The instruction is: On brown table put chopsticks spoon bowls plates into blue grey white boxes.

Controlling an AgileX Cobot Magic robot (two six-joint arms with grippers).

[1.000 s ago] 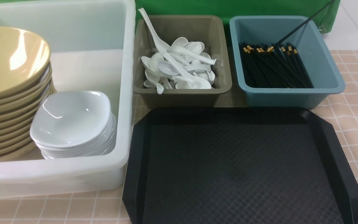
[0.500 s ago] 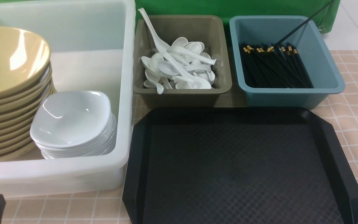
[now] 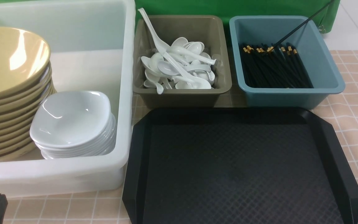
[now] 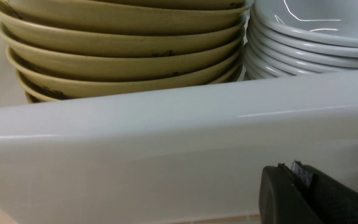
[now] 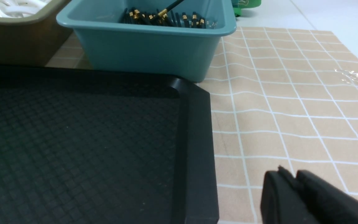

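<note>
Left tool (image 4: 294, 169) clenched, empty, low before white box (image 3: 126, 93); right tool (image 5: 292, 175) near-closed, empty, beside empty black tray (image 3: 241, 161); nothing left to sort

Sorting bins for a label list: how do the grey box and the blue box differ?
The grey box holds a loose heap of white spoons; the blue box holds black chopsticks laid mostly parallel. One spoon and one chopstick stick up over the rims. Both look alike in size and shape.

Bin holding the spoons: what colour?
Olive-grey bin, full of white spoons. Clearest in the front view.
</note>
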